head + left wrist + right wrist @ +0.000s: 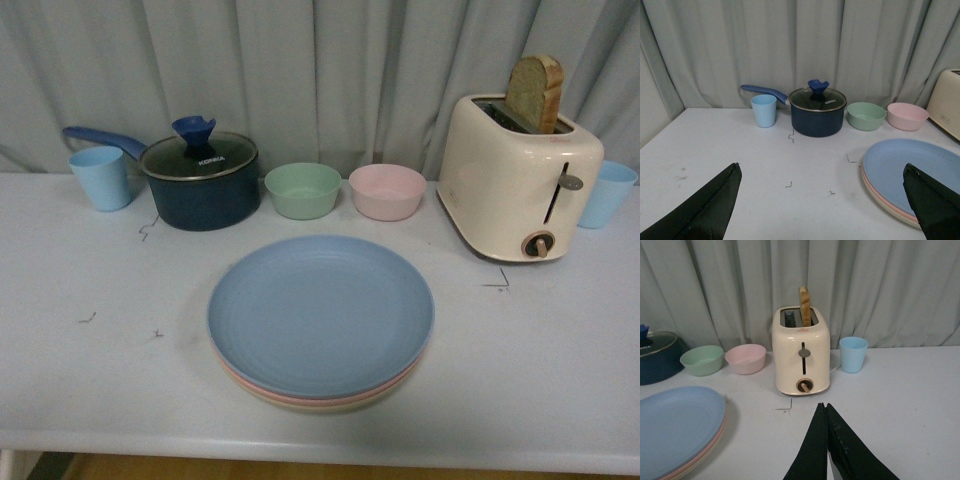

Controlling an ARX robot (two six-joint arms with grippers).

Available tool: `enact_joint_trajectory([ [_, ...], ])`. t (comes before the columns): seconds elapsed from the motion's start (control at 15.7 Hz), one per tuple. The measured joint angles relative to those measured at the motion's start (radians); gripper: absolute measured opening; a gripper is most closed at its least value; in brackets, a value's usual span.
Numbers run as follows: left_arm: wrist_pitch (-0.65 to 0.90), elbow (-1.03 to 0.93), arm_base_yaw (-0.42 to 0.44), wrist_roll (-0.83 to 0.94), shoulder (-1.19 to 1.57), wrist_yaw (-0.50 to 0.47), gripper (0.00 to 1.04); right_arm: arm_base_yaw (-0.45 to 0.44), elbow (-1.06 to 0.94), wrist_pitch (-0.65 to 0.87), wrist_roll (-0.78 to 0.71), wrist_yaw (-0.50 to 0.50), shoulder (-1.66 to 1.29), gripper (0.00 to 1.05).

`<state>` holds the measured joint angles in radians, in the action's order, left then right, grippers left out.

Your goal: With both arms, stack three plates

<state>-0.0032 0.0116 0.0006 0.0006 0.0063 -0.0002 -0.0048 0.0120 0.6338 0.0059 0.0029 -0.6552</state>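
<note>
The three plates are seen stacked at the middle of the table (pixel 90 400): the light blue plate (pixel 320 312) lies on top, the pink plate (pixel 262 388) shows as a thin rim beneath it, and the cream-beige plate (pixel 330 407) forms the lowest edge. Neither arm is visible in the front view.

The left gripper (pixel 822 200) is held spread wide, with nothing between its fingers (pixel 715 205); the stack lies just beside its right finger, low over the table. The right gripper (pixel 826 412) is closed, its fingertips pressed together on nothing, and the stack is found off to its left.

Beyond the right gripper a cream toaster (pixel 801 357) with a slice of bread (pixel 804 305) is seen. Beyond the left gripper a dark blue pot (pixel 818 112), a green bowl (pixel 866 115) and a pink bowl (pixel 907 116) are lined up before the curtain.
</note>
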Motion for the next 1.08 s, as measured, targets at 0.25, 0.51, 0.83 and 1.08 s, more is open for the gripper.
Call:
enact_joint_trajectory([
  [0.25,0.0,0.0,0.0,0.0,0.0,0.0,0.98,0.0,0.0,-0.148,0.0,0.0,0.164,0.02],
  [0.51,0.0,0.0,0.0,0.0,0.0,0.0,0.98,0.0,-0.001,-0.261,0.0,0.0,0.283,0.02],
  [0.83,0.0,0.0,0.0,0.0,0.0,0.0,0.98,0.0,-0.001,-0.377,0.0,0.0,0.401,0.02],
  [1.08,0.0,0.0,0.0,0.0,0.0,0.0,0.98,0.0,-0.001,-0.438,0.0,0.0,0.461,0.02],
])
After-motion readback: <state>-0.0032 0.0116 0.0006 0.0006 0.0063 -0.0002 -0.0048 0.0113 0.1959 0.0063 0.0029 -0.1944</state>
